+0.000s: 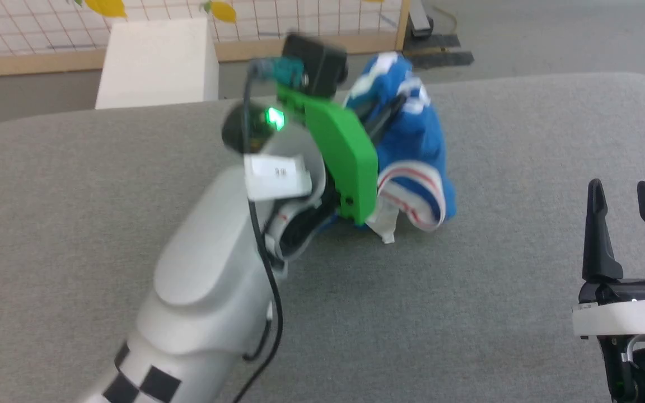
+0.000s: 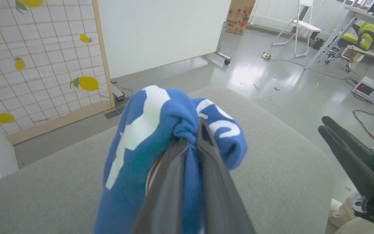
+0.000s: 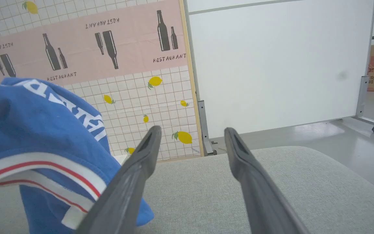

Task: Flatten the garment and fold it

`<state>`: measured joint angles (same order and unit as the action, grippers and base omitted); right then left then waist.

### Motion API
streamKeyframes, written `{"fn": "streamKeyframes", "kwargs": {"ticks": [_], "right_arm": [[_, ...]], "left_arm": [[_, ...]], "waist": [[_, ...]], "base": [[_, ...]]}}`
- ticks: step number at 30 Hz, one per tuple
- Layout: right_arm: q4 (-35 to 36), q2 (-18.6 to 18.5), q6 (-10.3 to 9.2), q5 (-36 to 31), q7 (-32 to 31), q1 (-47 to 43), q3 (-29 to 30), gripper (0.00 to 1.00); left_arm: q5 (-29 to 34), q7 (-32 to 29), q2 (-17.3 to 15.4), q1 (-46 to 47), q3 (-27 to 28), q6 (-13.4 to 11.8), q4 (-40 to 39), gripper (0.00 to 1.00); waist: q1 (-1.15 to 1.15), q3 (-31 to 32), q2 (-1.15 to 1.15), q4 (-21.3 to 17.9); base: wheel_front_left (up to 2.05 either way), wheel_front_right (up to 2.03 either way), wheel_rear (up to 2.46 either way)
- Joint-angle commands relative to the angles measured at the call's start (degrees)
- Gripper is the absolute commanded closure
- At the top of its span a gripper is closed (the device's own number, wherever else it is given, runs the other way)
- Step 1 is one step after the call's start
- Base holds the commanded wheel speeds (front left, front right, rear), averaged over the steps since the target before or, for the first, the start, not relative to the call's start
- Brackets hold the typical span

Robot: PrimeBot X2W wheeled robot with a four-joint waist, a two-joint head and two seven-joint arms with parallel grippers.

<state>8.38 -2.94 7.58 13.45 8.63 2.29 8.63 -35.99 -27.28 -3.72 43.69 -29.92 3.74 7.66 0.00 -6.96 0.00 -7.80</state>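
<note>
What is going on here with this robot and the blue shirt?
The robot's left gripper has its jaws shut on a bunch of the blue jersey T-shirt and holds it up over the grey padded table. The shirt hangs crumpled, not yet flattened or folded. The right gripper is at the right, jaws open and empty, apart from the shirt.

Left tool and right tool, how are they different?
The dark two-fingered left tool is shut, pinching the bunched royal-blue jersey T-shirt; the matching right tool is open and empty. The left reaches out over the grey table; the right sits nearer the robot. Both are long and dark.
</note>
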Motion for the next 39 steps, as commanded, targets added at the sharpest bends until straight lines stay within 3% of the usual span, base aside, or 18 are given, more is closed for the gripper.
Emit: {"fn": "streamKeyframes", "kwargs": {"ticks": [1, 9, 13, 14, 15, 17, 18, 26, 30, 33, 39], "right_arm": [[0.00, 0.06, -0.09, 0.46, 0.52, 0.30, -0.27, 0.00], [-1.20, 0.06, -0.09, 1.43, 1.71, 2.81, -2.31, 0.00], [-2.02, 0.06, -0.09, 1.53, 2.17, 3.37, -2.25, 0.00], [-2.25, 0.06, -0.09, 1.49, 2.28, 3.46, -2.04, 0.00], [-2.39, 0.06, -0.09, 1.45, 2.36, 3.50, -1.84, 0.00], [-2.61, 0.06, -0.09, 1.28, 2.42, 3.53, -1.46, 0.00], [-2.65, 0.06, -0.09, 1.15, 2.38, 3.60, -1.35, 0.00], [-2.23, 0.06, -0.09, 0.38, 1.50, 2.89, -0.54, 0.00], [-1.58, 0.06, -0.09, 0.30, 0.84, 1.73, -0.02, 0.00], [-1.10, 0.06, -0.09, 0.29, 0.43, 0.89, 0.37, 0.00], [0.17, 0.06, -0.09, 0.41, -0.24, -0.75, 0.87, 0.00]], "left_arm": [[-0.49, 1.46, 0.21, -1.98, -0.39, -0.89, 1.48, 1.00], [4.19, 7.24, -1.10, -5.22, -1.87, -5.05, 17.57, 1.00], [4.33, 7.39, -1.50, -5.28, -1.87, -5.80, 24.65, 1.00], [4.08, 7.24, -1.32, -5.24, -2.12, -5.47, 25.90, 0.89], [3.63, 7.31, -1.11, -5.21, -2.13, -5.13, 26.65, 0.69], [3.00, 8.16, -0.69, -4.80, -2.18, -4.56, 27.75, 0.50], [2.78, 9.02, -0.49, -4.44, -2.17, -4.30, 28.04, 0.00], [1.66, 15.14, 0.29, -2.78, -2.33, -2.76, 25.27, 0.00], [1.67, 17.36, -0.98, -4.69, -1.65, -3.28, 20.67, 0.00], [1.73, 19.30, -2.76, -7.59, -0.45, -4.77, 15.85, 0.00], [2.58, 27.67, -6.81, -17.00, 4.35, -10.18, 3.72, 0.00]], "waist": [[0.00, -1.86, 0.00, -1.18], [0.00, -6.06, 0.00, -2.78], [0.00, -7.41, 0.00, -2.75], [0.00, -7.59, 0.00, -2.56], [0.00, -7.66, 0.00, -2.33], [0.00, -7.61, 0.00, -1.68], [0.00, -7.41, 0.00, -1.27], [0.00, -3.68, 0.00, 2.40], [0.00, -1.61, 0.00, 4.11], [0.00, -0.46, 0.00, 5.19], [0.00, 0.72, 0.00, 6.82]], "base": [[0.00, 0.00, 0.00], [0.00, 0.00, 0.00], [0.00, 0.00, 0.00], [0.00, 0.00, 0.00], [0.00, 0.00, 0.00], [0.00, 0.00, 0.00], [0.00, 0.00, 0.00], [0.00, 0.00, 0.00], [0.00, 0.00, 0.00], [0.00, 0.00, 0.00], [0.00, 0.00, 0.00]]}}
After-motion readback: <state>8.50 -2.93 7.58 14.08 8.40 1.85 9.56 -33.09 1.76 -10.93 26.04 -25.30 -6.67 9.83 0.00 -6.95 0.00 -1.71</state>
